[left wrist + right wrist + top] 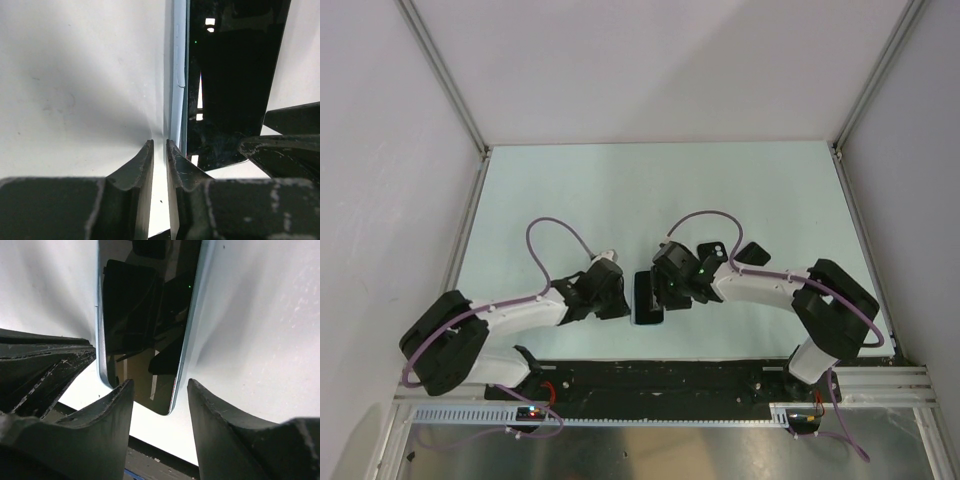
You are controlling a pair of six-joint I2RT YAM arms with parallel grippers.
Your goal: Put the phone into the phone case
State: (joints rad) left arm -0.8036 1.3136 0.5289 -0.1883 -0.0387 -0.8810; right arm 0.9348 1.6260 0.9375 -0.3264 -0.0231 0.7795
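Phone (pixel 648 297) lies on pale, white-walled table (pixel 620 190); left fingers (pixel 136 172) nearly closed, empty, right fingers (pixel 216 415) spread astride its end.

The phone (pixel 648 298) is hemmed between left gripper (pixel 160 146) and right gripper (pixel 160 385), with open desk (pixel 620 190) beyond them.

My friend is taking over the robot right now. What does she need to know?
The left hand is almost shut and empty, tips beside the phone's long edge.
The right hand is open, fingers either side of the phone's end, not squeezing.
The phone lies flat on the table, screen up.
The case seems to be the light blue shell around the phone, partly hidden.
Done: the phone is laid in the case. Left: press the phone's edges fully in.
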